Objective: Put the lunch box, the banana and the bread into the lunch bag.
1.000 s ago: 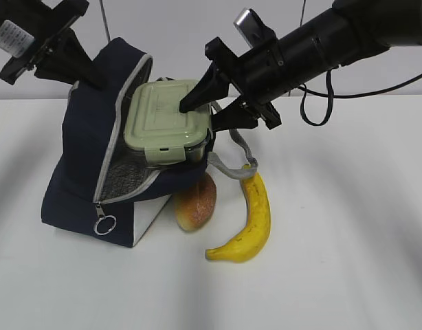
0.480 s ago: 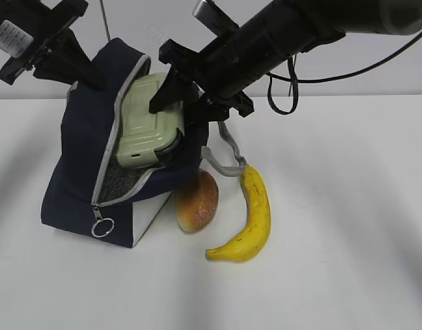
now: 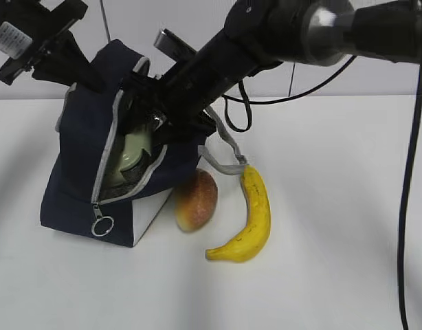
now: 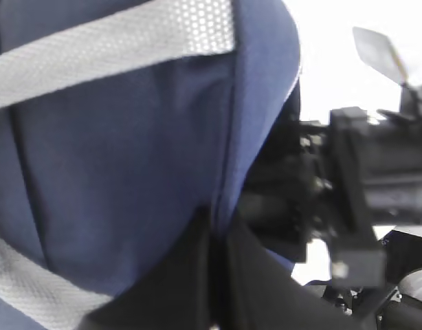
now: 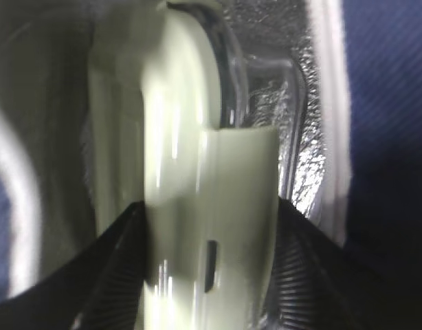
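The banana point(image 3: 252, 216) lies on the table point(image 3: 335, 206) in front of the lunch bag point(image 3: 80, 179), and the bread point(image 3: 196, 200) sits right against the bag. The lunch box point(image 5: 197, 206) stands on its edge inside the bag, squeezed between the right gripper's point(image 5: 211, 275) fingers. Behind the bag, the left gripper point(image 4: 214, 275) pinches its blue cloth

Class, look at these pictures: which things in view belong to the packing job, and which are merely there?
Belonging to the job: lunch bag, lunch box held by the right gripper, bread, banana, left gripper pinching the bag's fabric.

Merely there: white table, black cable.
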